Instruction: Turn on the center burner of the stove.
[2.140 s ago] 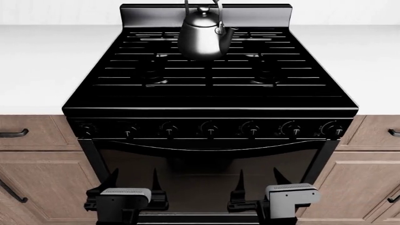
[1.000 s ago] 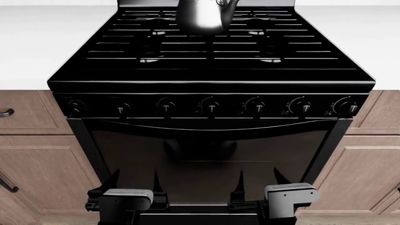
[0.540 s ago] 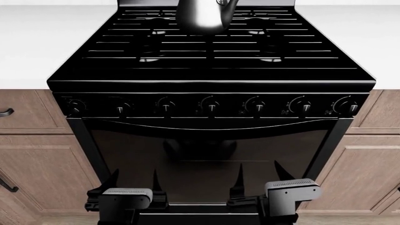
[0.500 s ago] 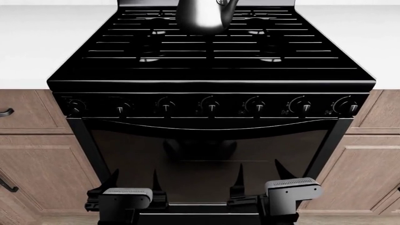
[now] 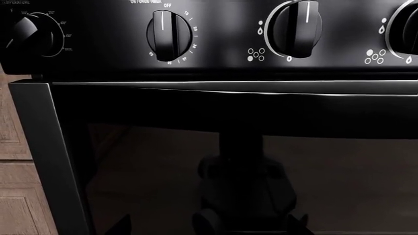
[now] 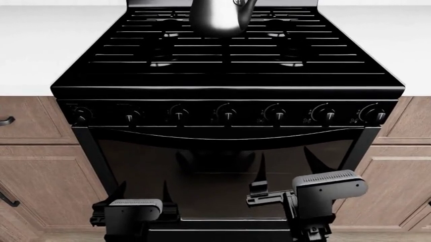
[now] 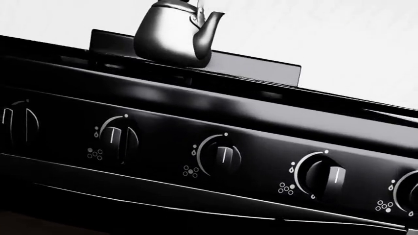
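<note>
At nine o'clock in the head view a wooden cabinet (image 6: 34, 166) stands beside the stove (image 6: 227, 80), with a dark handle (image 6: 7, 121) on its top drawer. The left gripper (image 6: 143, 193) sits at seven o'clock, low before the oven door (image 6: 222, 171), its two pointed fingers spread apart and holding nothing. The stove fills the middle of the view, from twelve o'clock down to six, with a white counter (image 6: 54, 45) on either side. Its black grates (image 6: 229, 50) run across the top, and a shiny metal kettle (image 6: 219, 15) rests on them at twelve o'clock, toward the back. Seven knobs (image 6: 227, 114) line the front panel just above the oven door, and the white marks seen on them stand about upright, except on the slanted leftmost knob. In the left wrist view the oven timer knob (image 5: 168, 35) points to OFF. The right gripper (image 6: 284, 164) hangs at five o'clock, higher than the left one and tilted, its fingers open and empty, close to the oven glass but well below the knobs. Another wooden cabinet (image 6: 397, 171) stands at three o'clock
</note>
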You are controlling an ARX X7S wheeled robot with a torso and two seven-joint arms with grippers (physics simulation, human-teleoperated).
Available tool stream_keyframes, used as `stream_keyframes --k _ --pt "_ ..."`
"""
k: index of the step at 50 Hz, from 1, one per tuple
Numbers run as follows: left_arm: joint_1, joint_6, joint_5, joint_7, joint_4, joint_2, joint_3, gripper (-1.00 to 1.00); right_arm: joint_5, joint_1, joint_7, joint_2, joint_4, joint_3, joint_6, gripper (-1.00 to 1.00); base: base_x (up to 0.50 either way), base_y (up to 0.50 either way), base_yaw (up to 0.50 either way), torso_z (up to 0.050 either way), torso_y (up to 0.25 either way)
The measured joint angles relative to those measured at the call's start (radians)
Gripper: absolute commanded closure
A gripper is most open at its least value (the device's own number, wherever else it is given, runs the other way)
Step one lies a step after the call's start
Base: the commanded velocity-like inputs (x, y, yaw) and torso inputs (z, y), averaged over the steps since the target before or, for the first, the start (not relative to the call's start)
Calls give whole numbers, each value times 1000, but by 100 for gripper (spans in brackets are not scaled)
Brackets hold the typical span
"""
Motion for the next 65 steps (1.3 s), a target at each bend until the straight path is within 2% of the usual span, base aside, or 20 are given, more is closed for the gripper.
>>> stream_keyframes --k 16,28,65 --pt "-7 -28 -27 -8 13 -8 -1 -100 42 73 -14 11 -144 9 198 -100 0 0 0 0 0" --pt "-13 -41 -41 -14 11 -12 1 -100 101 141 -39 5 -161 37 275 -100 0 0 0 0 0" --pt "-32 -50 -64 -35 -12 -21 10 -100 110 271 -53 -17 125 53 130 -100 0 0 0 0 0"
